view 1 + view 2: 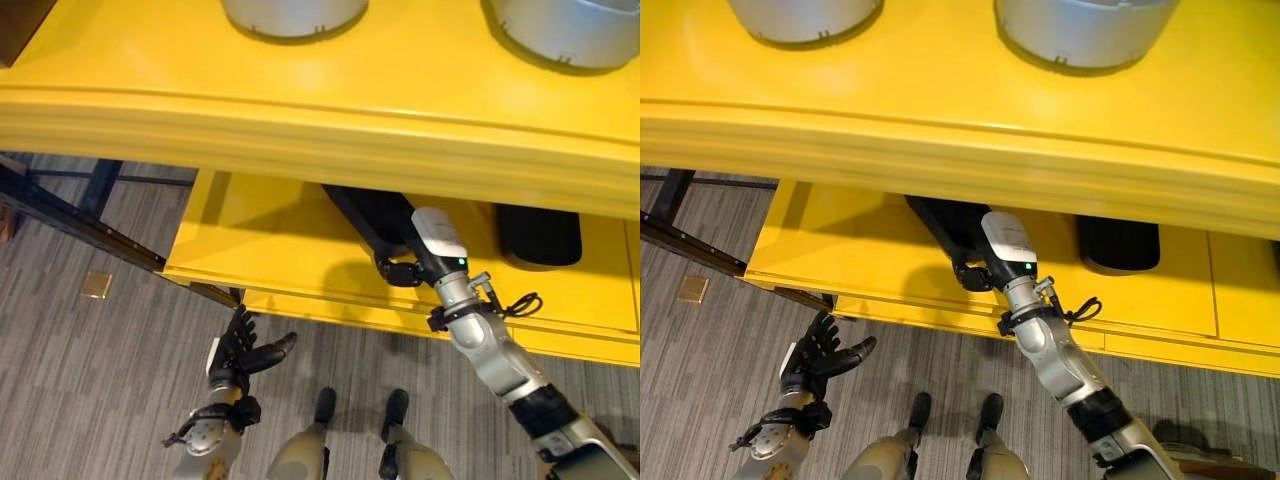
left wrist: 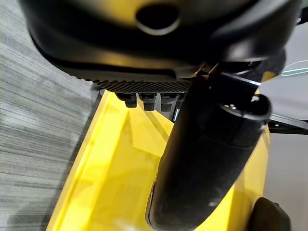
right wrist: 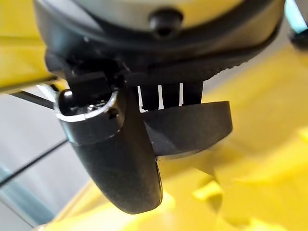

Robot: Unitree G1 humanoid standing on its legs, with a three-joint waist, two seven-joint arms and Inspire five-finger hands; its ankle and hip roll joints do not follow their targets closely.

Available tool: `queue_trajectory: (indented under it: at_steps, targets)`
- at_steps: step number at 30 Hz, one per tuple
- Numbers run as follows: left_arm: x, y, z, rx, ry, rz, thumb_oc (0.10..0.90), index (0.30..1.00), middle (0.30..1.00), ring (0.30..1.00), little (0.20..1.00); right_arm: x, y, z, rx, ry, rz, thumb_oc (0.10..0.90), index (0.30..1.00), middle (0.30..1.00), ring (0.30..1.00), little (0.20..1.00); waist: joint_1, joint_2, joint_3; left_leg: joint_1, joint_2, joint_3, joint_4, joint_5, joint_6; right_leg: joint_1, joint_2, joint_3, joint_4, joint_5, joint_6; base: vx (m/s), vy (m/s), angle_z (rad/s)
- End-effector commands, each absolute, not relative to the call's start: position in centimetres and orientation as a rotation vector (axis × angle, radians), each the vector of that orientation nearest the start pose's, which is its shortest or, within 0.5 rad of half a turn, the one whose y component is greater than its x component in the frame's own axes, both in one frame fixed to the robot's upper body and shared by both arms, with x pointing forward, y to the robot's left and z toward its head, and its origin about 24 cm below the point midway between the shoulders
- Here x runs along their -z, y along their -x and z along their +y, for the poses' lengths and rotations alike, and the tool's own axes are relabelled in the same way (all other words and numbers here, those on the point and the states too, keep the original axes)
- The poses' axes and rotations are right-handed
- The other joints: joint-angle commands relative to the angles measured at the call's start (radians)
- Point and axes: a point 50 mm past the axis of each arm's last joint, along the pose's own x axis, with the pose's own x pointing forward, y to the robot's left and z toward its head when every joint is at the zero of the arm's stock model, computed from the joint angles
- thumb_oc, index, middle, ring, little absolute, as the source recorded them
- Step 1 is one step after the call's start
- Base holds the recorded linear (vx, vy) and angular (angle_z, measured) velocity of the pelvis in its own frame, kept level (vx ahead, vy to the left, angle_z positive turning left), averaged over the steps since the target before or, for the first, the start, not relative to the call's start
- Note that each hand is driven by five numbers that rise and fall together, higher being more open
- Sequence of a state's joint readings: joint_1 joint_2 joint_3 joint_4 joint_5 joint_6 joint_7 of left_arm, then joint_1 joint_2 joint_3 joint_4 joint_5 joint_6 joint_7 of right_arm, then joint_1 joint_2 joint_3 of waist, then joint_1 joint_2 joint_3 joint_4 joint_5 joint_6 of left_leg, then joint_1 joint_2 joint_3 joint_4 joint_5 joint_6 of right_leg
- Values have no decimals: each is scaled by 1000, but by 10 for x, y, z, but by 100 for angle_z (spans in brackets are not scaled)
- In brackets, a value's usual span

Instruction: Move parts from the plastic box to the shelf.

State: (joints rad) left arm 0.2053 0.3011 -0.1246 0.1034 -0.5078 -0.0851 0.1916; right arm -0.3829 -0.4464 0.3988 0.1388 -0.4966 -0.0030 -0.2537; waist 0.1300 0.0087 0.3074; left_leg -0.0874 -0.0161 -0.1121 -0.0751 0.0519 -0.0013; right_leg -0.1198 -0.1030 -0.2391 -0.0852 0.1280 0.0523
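On the lower yellow shelf (image 1: 270,240), right hand (image 1: 400,270) has its fingers clamped on a black part (image 1: 365,215) under the upper deck. Second black part (image 1: 540,235) sits further right. Left hand (image 1: 240,350) hangs over carpet, fingers apart, empty.

Brightly but unevenly lit from overhead. Soft glare across the yellow upper shelf (image 1: 400,90), with a broad sheen near the grey round parts (image 1: 295,12). Deep shadow under its front edge, spread over the rear of the lower shelf (image 1: 260,240) and swallowing the black part (image 1: 375,215). Flatter, dimmer light on the grey carpet (image 1: 90,350). Right hand (image 3: 120,163) backlit against yellow, small highlights on its thumb.
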Motion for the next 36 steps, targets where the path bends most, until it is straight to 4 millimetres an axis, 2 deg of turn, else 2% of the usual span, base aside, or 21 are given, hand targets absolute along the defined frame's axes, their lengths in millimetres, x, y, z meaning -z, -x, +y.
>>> queue_trajectory:
  at_steps: [1,5,7,9,10,19,20,26,36]
  targets:
    - [-18,-204,223,-206,135,92,900,1000,1000,1000,1000,-159,-310,-118,-46,828,-629,400,300,300,300,300,0,-31,-46,-49,44,30,35,3,-19,15,-114,26,124,-66,90,-54,26,0]
    - [-21,-207,221,-190,126,85,900,1000,1000,1000,1000,-157,-311,-118,-39,779,-604,400,300,300,300,300,-4,-28,-19,-83,39,33,83,-11,-16,-6,-123,29,145,-69,89,-95,30,0]
    - [-23,-210,220,-182,121,77,900,1000,1000,1000,1000,-160,-312,-116,-39,738,-609,400,300,300,300,300,-7,-25,11,-122,33,33,145,-26,-16,-30,-131,33,175,-75,84,-174,29,4]
    - [-29,-218,216,-160,113,51,900,1000,1000,1000,1000,-167,-311,-110,-43,681,-638,400,300,300,300,300,-15,-16,72,-210,19,35,270,-64,-16,-100,-141,50,260,-86,69,-275,63,2]
    - [-31,-219,216,-158,111,47,900,1000,1000,1000,1000,-169,-311,-109,-44,663,-643,400,300,300,300,300,-17,-14,83,-232,16,36,303,-74,-15,-119,-140,57,287,-91,65,-194,53,1]
    - [-36,-222,213,-166,113,31,900,1000,1000,1000,1000,-186,-306,-97,-61,589,-718,400,300,300,300,300,-27,-11,136,-365,20,64,530,-165,1,-277,-128,111,485,-151,34,-96,41,-8]
    - [-35,-221,213,-173,117,34,900,1000,1000,1000,1000,-189,-304,-95,-67,579,-735,400,300,300,300,300,-27,-11,147,-382,25,73,571,-190,5,-306,-121,126,525,-167,29,-78,44,-26]
    - [-37,-222,214,-186,121,27,900,1000,1000,1000,1000,-190,-304,-91,-72,554,-737,400,300,300,300,300,-31,-21,162,-411,31,87,613,-206,12,-338,-116,139,543,-170,27,-51,10,-14]
    - [-41,-224,215,-184,108,11,900,1000,1000,1000,1000,-204,-306,-89,-25,493,-780,400,300,300,300,300,-36,-32,160,-402,32,82,585,-196,7,-327,-111,129,514,-164,26,-7,-10,-4]
